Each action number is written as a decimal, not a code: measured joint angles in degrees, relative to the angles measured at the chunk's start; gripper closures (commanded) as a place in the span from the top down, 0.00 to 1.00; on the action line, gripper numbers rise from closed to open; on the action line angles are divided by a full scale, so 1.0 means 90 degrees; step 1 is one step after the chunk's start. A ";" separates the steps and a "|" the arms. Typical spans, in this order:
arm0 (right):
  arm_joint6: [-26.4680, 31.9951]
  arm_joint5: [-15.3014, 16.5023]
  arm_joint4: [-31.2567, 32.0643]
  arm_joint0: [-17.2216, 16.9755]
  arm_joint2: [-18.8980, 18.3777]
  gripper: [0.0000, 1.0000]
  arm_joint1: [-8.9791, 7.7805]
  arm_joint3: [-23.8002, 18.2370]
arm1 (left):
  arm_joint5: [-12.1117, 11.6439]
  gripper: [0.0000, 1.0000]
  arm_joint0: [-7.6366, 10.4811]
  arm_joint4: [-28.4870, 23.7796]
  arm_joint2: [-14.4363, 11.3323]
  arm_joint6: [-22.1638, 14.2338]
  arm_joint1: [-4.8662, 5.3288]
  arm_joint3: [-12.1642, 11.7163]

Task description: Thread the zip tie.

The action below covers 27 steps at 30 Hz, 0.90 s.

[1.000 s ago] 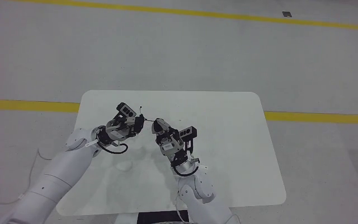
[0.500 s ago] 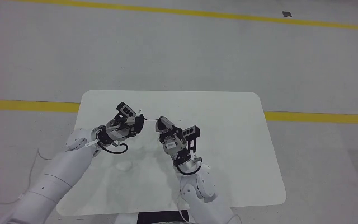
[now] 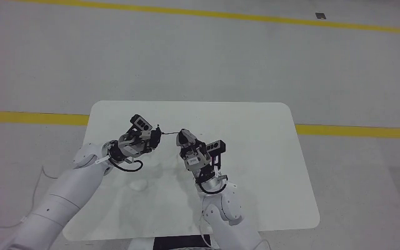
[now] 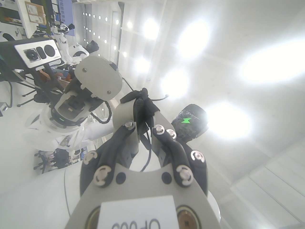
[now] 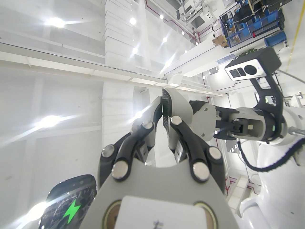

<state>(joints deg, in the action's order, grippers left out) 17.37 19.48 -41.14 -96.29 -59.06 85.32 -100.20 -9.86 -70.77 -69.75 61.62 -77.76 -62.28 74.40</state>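
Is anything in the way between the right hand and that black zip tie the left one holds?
Nothing visible. The left hand pinches the zip tie in open air above the table, with the right hand close beside it; whether that hand touches the tie is unclear.

A white table (rounded corners) stands across a yellow floor line.
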 measured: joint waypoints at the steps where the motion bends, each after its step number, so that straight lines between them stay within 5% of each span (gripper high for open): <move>1: -0.0001 0.0000 0.0001 -0.0002 -0.0007 0.00 0.0001 -0.0001 | 0.0000 0.00 0.0000 0.0000 0.0000 0.0000 0.0000 0.0000; 27: 0.0032 0.0000 0.0010 -0.0072 -0.0146 0.00 0.0047 -0.0022 | 0.0000 0.00 0.0000 0.0000 0.0000 0.0000 0.0000 0.0000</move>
<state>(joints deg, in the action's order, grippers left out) 17.66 19.48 -41.05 -96.94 -60.37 85.75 -100.39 -9.86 -70.77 -69.75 61.62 -77.76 -62.28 74.40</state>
